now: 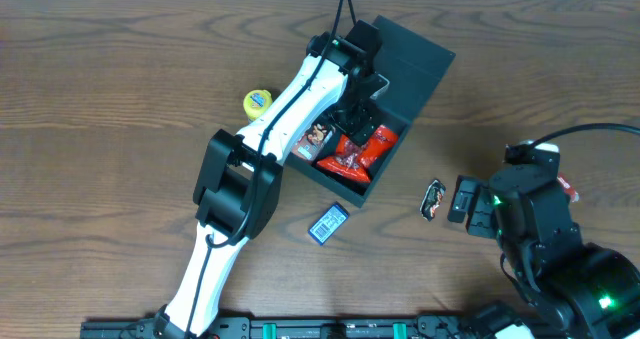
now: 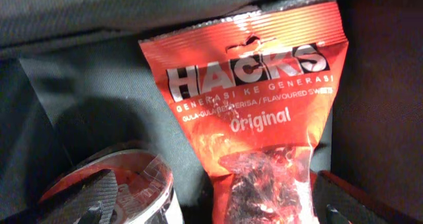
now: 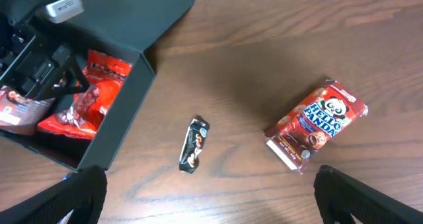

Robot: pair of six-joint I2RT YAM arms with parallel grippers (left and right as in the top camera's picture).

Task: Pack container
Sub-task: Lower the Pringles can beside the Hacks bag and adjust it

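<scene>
The dark container (image 1: 390,165) stands open at the table's centre back, its flap lid (image 1: 415,57) leaning away. My left gripper (image 1: 360,114) reaches down inside it, open. In the left wrist view its fingers (image 2: 211,209) straddle a red Hacks sweets bag (image 2: 258,98) lying on the container's floor (image 2: 99,85), with a clear-wrapped red snack (image 2: 139,178) under the left finger. Other red snack packets (image 1: 350,154) lie in the box. My right gripper (image 1: 470,204) is open and empty above the table (image 3: 211,204), right of the container (image 3: 122,112).
A small black snack bar (image 3: 194,145) and a Hello Panda packet (image 3: 317,121) lie on the wood under the right gripper. A yellow round item (image 1: 258,101) sits left of the container. A blue packet (image 1: 328,224) lies in front of it.
</scene>
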